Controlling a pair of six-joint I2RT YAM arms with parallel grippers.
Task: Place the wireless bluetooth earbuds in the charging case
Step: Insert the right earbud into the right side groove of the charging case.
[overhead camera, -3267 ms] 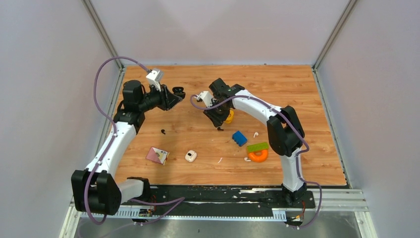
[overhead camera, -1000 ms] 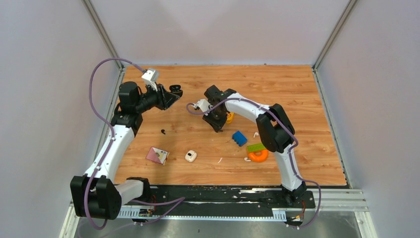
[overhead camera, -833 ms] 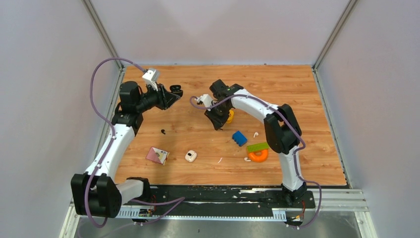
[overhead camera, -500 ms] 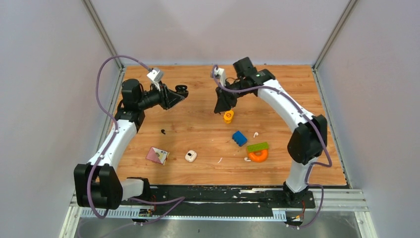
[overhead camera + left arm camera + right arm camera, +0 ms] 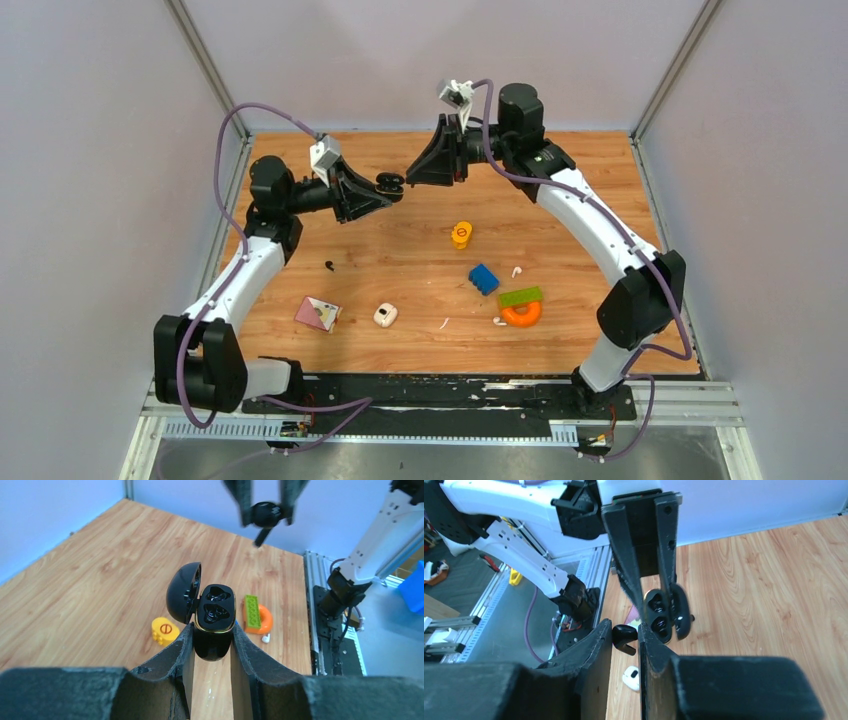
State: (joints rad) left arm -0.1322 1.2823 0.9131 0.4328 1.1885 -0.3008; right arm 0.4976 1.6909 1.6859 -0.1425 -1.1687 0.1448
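The black case (image 5: 215, 611) is off the desk, pinched low on its body between the two fingers of the left gripper (image 5: 213, 630), which is closed snugly on it. Its lid (image 5: 183, 599) is swung open to one side, and both sockets look bare. The black earbud (image 5: 624, 637) is clamped between the narrowly parted fingers of the right gripper (image 5: 624, 632), stem slanting downward. It hangs in the air near the open case without touching it.

The left arm rises from its base at the near left. Its forearm is lifted over the far left of the desk (image 5: 600, 200) and its wrist points right toward the middle. The right arm arcs high from the near right, with its elbow out at the right side and its upper link reaching the far edge. Its wrist is turned left and held about level, so the two grippers face each other tip to tip above the far centre.

A second black earbud (image 5: 328, 265) lies on the desk below the left arm. One white earbud (image 5: 516, 271) lies just right of a blue block (image 5: 483, 278), and another (image 5: 498, 321) is just beside an orange ring (image 5: 520, 316) with a green brick (image 5: 519, 297) on top of it. A white case (image 5: 385, 316) sits near the front centre, a pink card (image 5: 318, 313) lies to its left, and a yellow block (image 5: 461, 234) stands mid-desk.
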